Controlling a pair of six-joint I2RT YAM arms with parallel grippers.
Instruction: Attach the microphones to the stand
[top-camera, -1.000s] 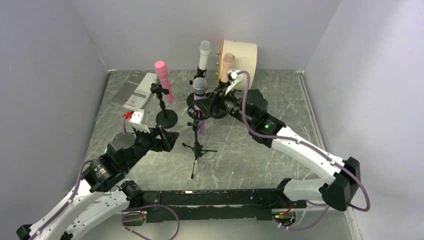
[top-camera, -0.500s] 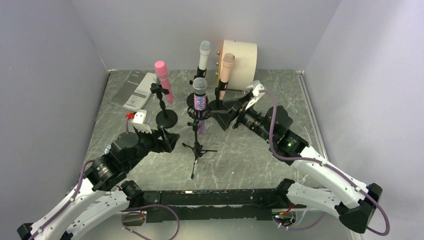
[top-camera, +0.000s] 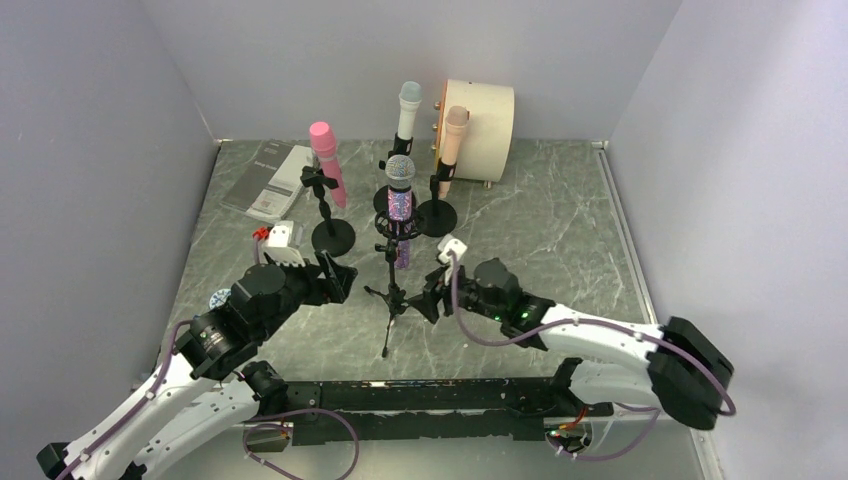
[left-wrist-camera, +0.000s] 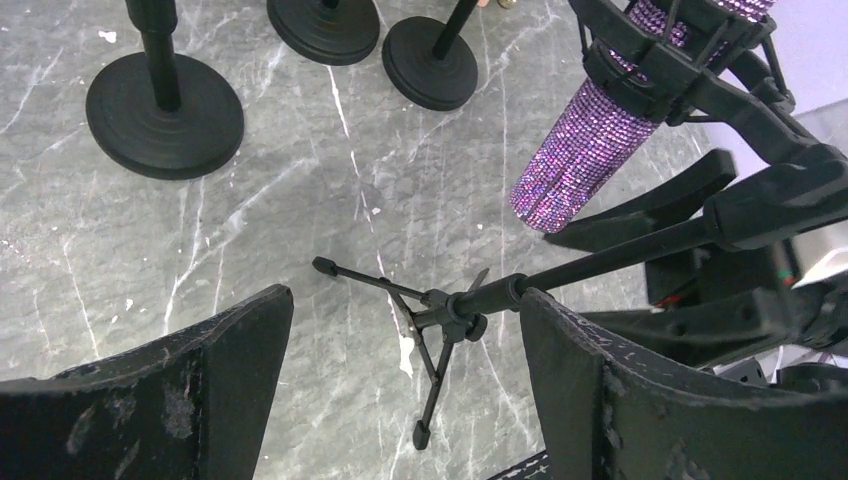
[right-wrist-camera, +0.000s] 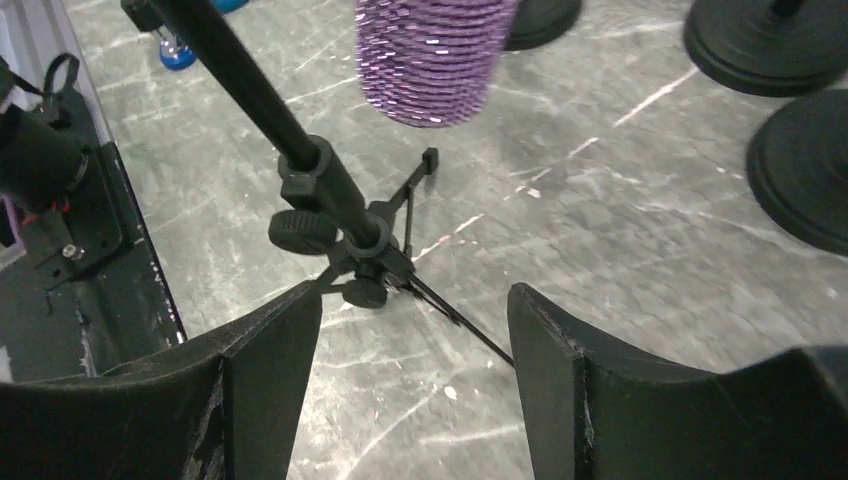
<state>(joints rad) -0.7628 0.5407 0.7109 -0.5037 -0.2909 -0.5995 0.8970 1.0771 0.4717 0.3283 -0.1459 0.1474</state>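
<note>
Purple glitter microphone (top-camera: 400, 193) sits clipped upright in the tripod stand (top-camera: 392, 293) at mid-table. The pink microphone (top-camera: 327, 162), white microphone (top-camera: 408, 110) and peach microphone (top-camera: 452, 137) stand behind it on 3 round-based stands. Left gripper (top-camera: 336, 279) reaches in from the left and right gripper (top-camera: 427, 299) from the right. Both flank the tripod with jaws apart, holding nothing.

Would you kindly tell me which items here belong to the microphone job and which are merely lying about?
Job: pink microphone, white microphone, peach microphone, purple glitter microphone, tripod stand, round-base stands.
Lying about: cream cylinder, grey booklet.
</note>
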